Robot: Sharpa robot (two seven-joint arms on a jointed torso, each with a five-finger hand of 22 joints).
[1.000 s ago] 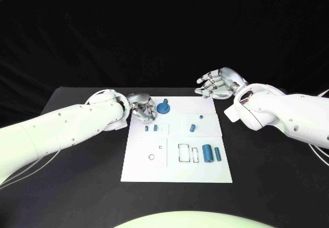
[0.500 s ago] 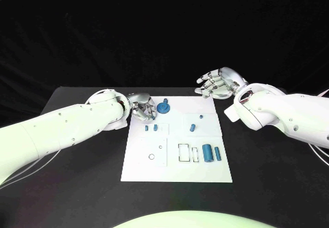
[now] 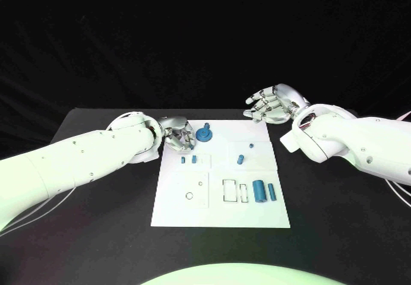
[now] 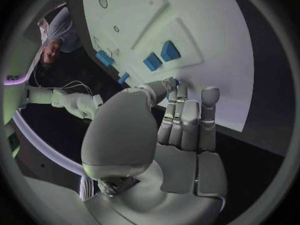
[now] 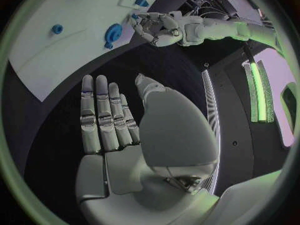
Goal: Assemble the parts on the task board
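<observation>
Hands sit at the far end of the black table [image 3: 103, 237], one at each far corner of the white task board [image 3: 221, 214]. The left hand [image 3: 177, 135] hangs over the board's far left corner with its fingers curled downward and bunched close together; the left wrist view shows the fingertips [image 4: 170, 84] drawn in beside the thumb just above the board's surface, but whether they pinch a small piece there cannot be told. Just beside this hand, toward the board's middle, stands a round blue knob [image 3: 204, 134] with a peg on top. Two small blue blocks [image 3: 189, 159] lie on the board just nearer than the left hand.

The right hand [image 3: 272, 103] is raised beyond the board's far right corner, clear of the board, palm showing, fingers apart and lightly bent, holding nothing; the right wrist view shows its fingers [image 5: 103, 115] stretched out side by side over the dark table.

Near the board's right side lie a small blue stud [image 3: 251, 145] and a short blue pin [image 3: 240, 159]. Nearer still, two blue cylinders [image 3: 264, 192] lie side by side next to a rectangular recess [image 3: 231, 190]. Two round holes are set in the left half of the board.
</observation>
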